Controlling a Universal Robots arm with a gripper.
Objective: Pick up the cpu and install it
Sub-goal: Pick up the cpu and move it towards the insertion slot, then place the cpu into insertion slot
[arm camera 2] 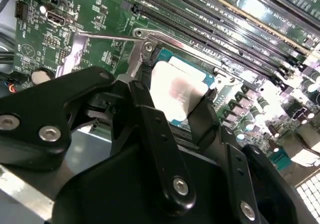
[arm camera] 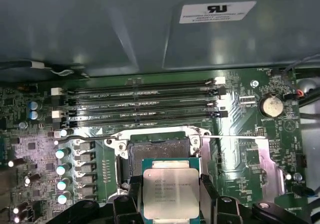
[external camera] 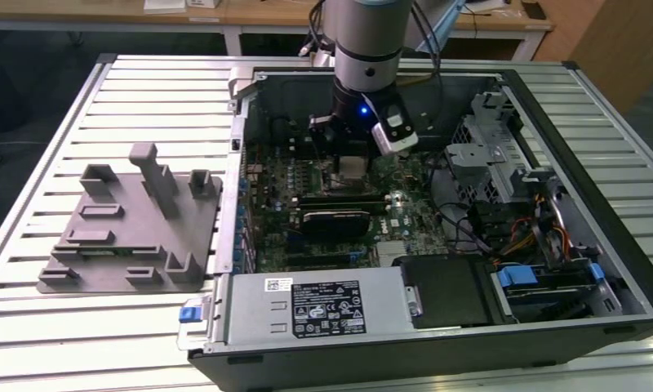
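Observation:
The cpu [arm camera: 170, 193], a flat square chip with a silvery top and a green rim, sits between my two black fingers [arm camera: 131, 200]. My gripper [arm camera: 170, 204] is shut on the cpu, holding it by two opposite edges. It hangs just above the motherboard, partly over the open black-framed socket [arm camera: 159, 151]. In the second wrist view the cpu [arm camera 2: 176, 91] glares white between the fingers [arm camera 2: 150, 126]. In the exterior view my gripper [external camera: 352, 167] reaches down into the open computer case [external camera: 250, 106] over the middle of the green motherboard [external camera: 408, 212].
A grey fixture plate [external camera: 131, 233] with upright posts lies on the slatted table at the exterior view's left. Memory slots [arm camera: 145, 101] and the socket's metal lever [arm camera: 150, 137] border the socket. A power supply [external camera: 316, 306], a drive cage [external camera: 501, 159] and cables crowd the case.

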